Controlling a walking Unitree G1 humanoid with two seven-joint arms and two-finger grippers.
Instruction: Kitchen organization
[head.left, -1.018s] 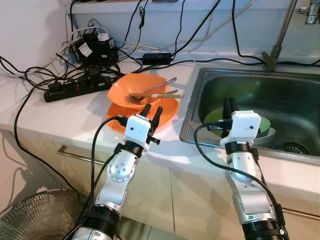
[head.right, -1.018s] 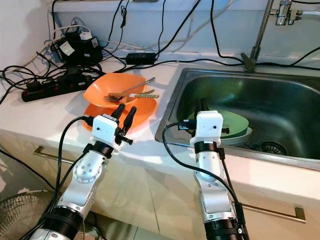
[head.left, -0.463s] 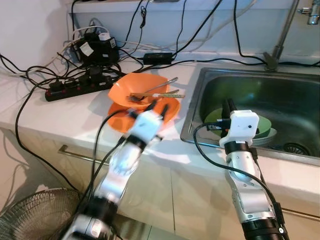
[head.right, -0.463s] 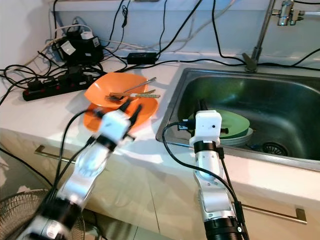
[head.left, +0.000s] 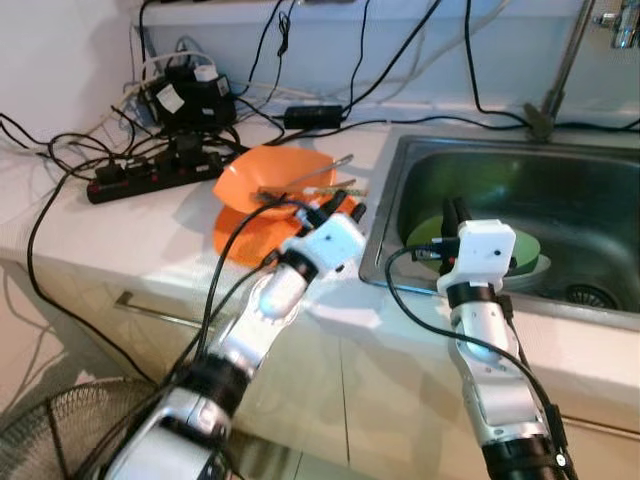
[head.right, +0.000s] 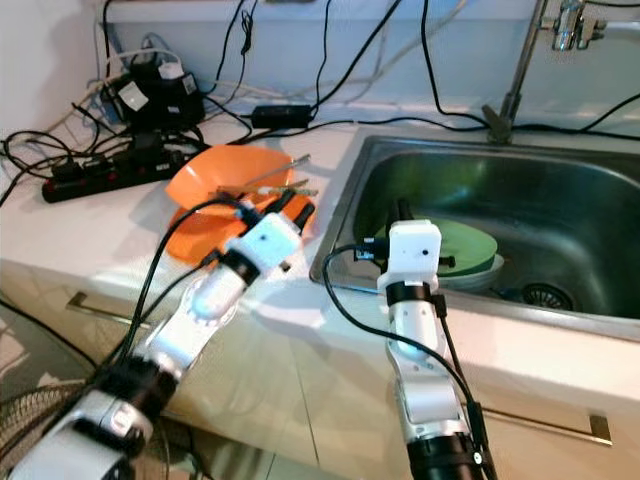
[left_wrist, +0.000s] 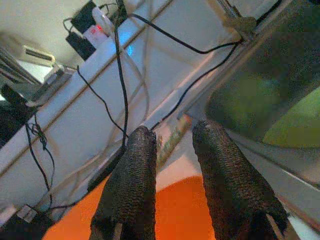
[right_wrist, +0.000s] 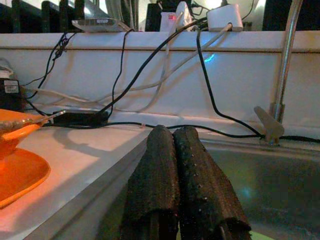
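An orange bowl (head.left: 262, 168) rests on an orange plate (head.left: 235, 235) on the white counter, left of the sink. A fork (head.left: 318, 172) and a second utensil lie across the bowl. My left gripper (head.left: 340, 207) hovers over the plate's right edge beside the sink rim; it is open and holds nothing, and in the left wrist view its fingers (left_wrist: 135, 170) point over the orange plate (left_wrist: 175, 210). My right gripper (head.left: 455, 212) is shut and empty at the sink's near left side, just in front of a green plate (head.left: 528, 245) lying in the basin.
The steel sink (head.left: 520, 170) has a faucet (head.left: 565, 70) at its back. A power strip (head.left: 140, 172) and tangled cables crowd the counter's back left. A drawer handle (head.left: 150, 310) and a floor fan (head.left: 60, 440) sit below the counter.
My left arm has swung right and forward, from the plate's front edge to its right edge near the sink. The right arm has stayed put.
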